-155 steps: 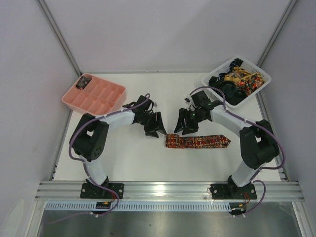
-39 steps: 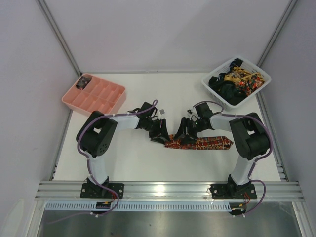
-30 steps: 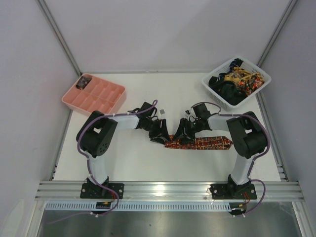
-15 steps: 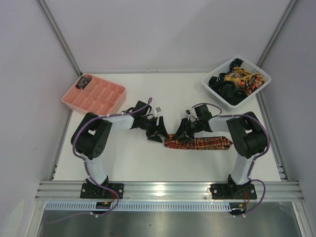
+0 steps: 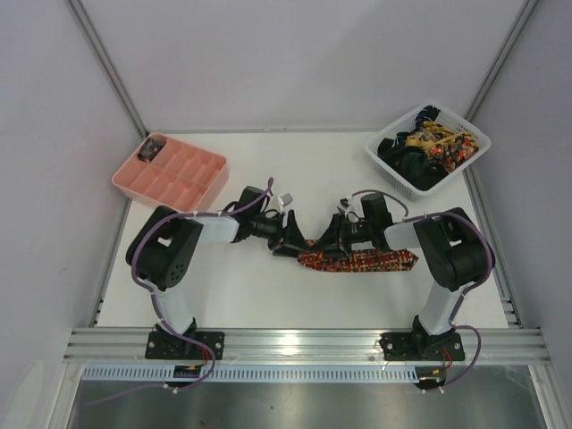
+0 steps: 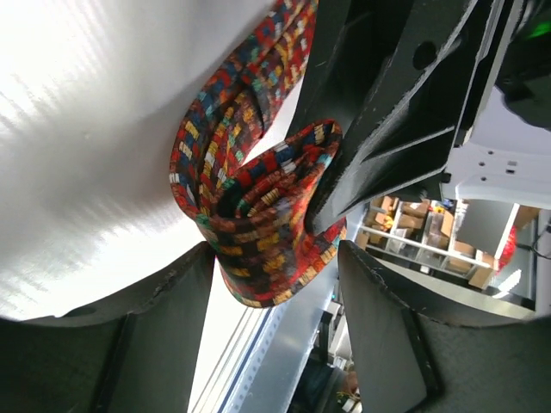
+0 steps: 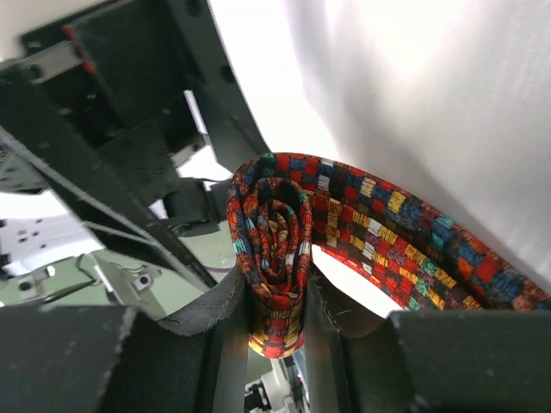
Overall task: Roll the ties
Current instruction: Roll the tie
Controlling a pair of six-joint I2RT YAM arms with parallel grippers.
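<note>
Right gripper (image 7: 277, 297) pinches the rolled end of the tie (image 5: 371, 260), whose tail lies mid-frame in the top view. Left gripper (image 6: 274, 258) stands released astride that coil. Fabric looks soft, light and springy, so hold across the coil's sides.

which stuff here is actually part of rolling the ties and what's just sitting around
Part of the job:
- patterned tie, one end rolled
- right hand, pinching that roll
- left hand, open beside the roll
- more ties, heaped in the white basket

Just lying about:
- the white basket itself
- pink tray
</note>
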